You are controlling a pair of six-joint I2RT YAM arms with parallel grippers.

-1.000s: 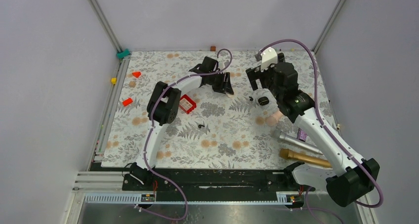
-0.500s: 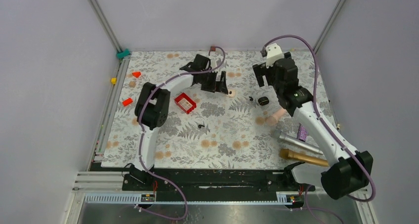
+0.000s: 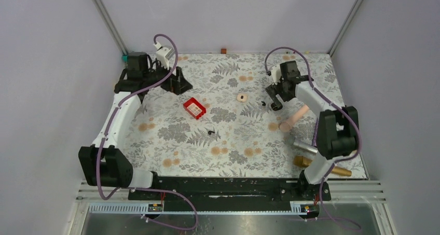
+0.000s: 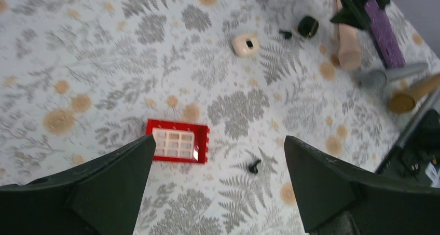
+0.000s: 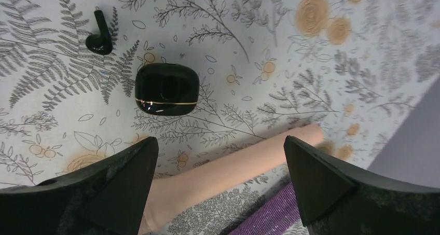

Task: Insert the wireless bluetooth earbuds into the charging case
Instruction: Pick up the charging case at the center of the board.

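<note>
Charging case (image 5: 166, 88) seen lying on the worktop (image 3: 233, 147), one earbud (image 5: 100, 35) just beside it, second earbud (image 4: 253, 167) well apart, right pincer (image 5: 219, 147) and left pincer (image 4: 219, 147) both released, nothing grasped

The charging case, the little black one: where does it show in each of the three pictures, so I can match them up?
Top external: the charging case is in the right half, toward the far side of the table.
Left wrist: top right, near the upper edge.
Right wrist: left of centre, in plain view.
Shared landmark: the peach cylinder lies close by it in all three.
</note>
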